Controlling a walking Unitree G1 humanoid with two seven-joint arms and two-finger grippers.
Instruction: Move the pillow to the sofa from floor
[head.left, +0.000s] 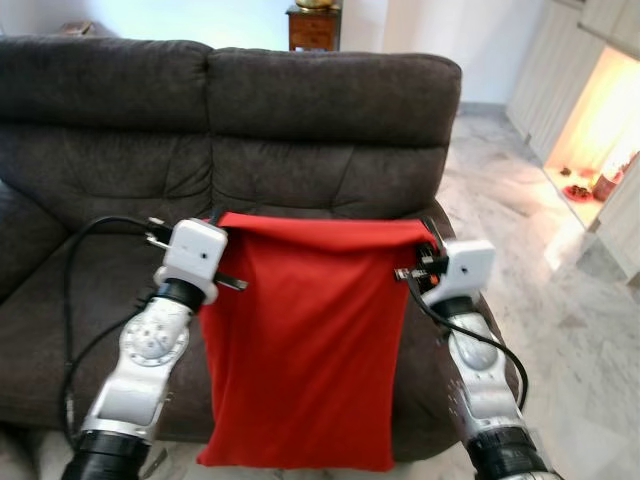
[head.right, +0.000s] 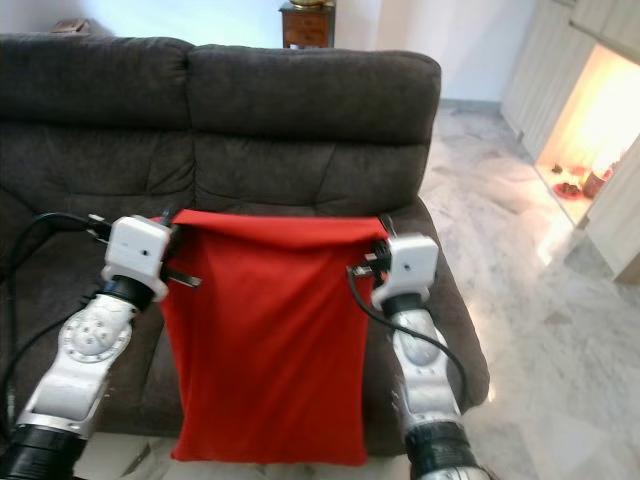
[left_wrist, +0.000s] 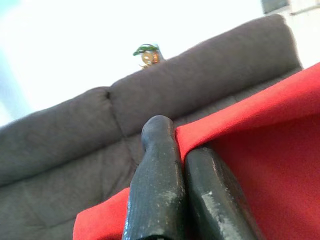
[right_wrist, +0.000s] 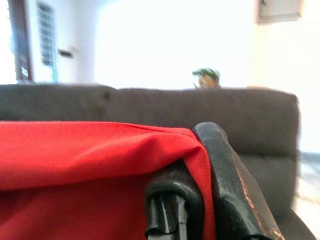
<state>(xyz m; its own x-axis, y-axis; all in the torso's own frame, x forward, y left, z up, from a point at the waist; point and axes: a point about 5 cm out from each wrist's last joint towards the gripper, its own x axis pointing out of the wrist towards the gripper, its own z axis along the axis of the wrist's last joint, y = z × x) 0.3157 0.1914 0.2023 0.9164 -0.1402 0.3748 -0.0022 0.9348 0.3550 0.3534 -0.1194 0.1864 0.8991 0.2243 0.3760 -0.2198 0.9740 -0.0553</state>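
Pillow (head.left: 305, 340) is off the floor, so the pickup half of the job looks done to me. It's a flat red one, hanging like a sheet between the two arms, pinched at its two top corners and held up in front of the dark grey sofa (head.left: 300, 110). Its bottom edge dangles down low in front of the seat cushion, near the marble floor (head.left: 560, 330), though I can't tell if it actually clears it.

The left gripper (left_wrist: 175, 160) has its jaws squeezed narrow on the pillow's top left corner; in the left wrist view the red fabric is caught right between the two black fingers. The right gripper (right_wrist: 200, 170) is doing the same at the top right corner, jaws clamped on a fold of red cloth. Both grips look solid from here, no fabric slipping out that I can see.

What's left, as I read it: the pillow isn't on the sofa yet. It hangs in front of the seat rather than resting on it, so the arms need to carry it forward over the cushion, lower it, and let go. I'd call it a bit past halfway: the lift is done, the placement and release aren't.
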